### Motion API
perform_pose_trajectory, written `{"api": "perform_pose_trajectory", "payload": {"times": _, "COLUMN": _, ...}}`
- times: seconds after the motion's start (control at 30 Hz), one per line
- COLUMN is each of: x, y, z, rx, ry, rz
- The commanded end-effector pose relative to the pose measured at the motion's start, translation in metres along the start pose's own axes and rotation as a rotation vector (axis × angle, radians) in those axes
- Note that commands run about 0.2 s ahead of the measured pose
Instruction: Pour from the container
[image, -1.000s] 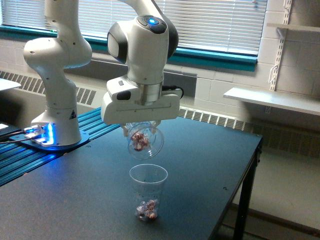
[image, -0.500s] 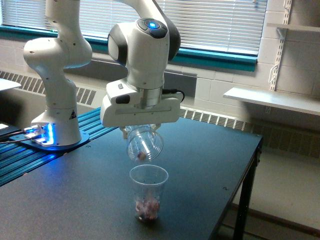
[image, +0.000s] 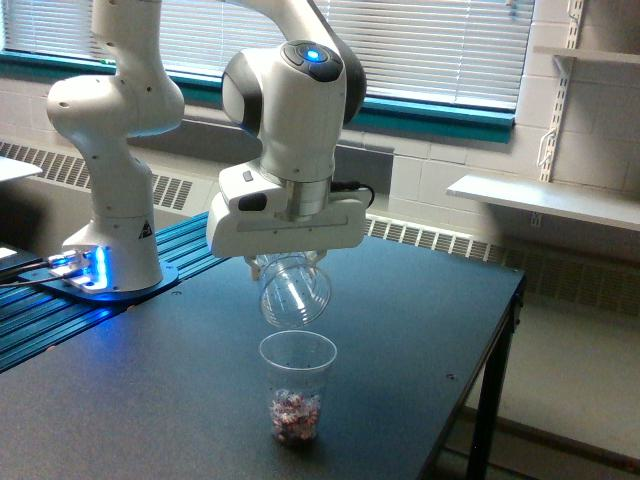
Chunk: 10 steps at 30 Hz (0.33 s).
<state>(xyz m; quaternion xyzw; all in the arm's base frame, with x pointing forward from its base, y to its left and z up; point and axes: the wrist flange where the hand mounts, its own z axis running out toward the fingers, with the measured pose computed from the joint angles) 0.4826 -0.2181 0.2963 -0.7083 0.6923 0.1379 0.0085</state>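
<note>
Tabletop (image: 420, 330): container (image: 294, 295) tipped (claw-held (image: 288, 260)).

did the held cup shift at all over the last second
Yes. The container, held by the gripper, tipped further mouth-down and drifted slightly toward the exterior view's right, closer above the standing cup, which has not moved on the table.

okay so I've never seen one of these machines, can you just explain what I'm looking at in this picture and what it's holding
It is a white robot arm bolted beside a dark table, filmed by one camera standing off to the side, not on the arm. At the arm's end is a pincer gripping a clear plastic cup, tipped so its mouth points down. That cup looks empty. Right beneath it, a second clear cup stands upright on the table with small pinkish pieces at its bottom. Behind are window blinds and wall shelves.
</note>
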Motion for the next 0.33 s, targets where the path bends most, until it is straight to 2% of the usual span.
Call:
{"api": "perform_pose_trajectory", "payload": {"times": 0.03, "x": -0.0120, "y": -0.0073, "z": -0.0041, "rx": 0.012, "ry": 0.010, "rz": -0.016}}
{"api": "perform_pose_trajectory", "payload": {"times": 0.33, "x": -0.0201, "y": -0.0074, "z": -0.0052, "rx": 0.005, "ry": 0.030, "rz": -0.023}}
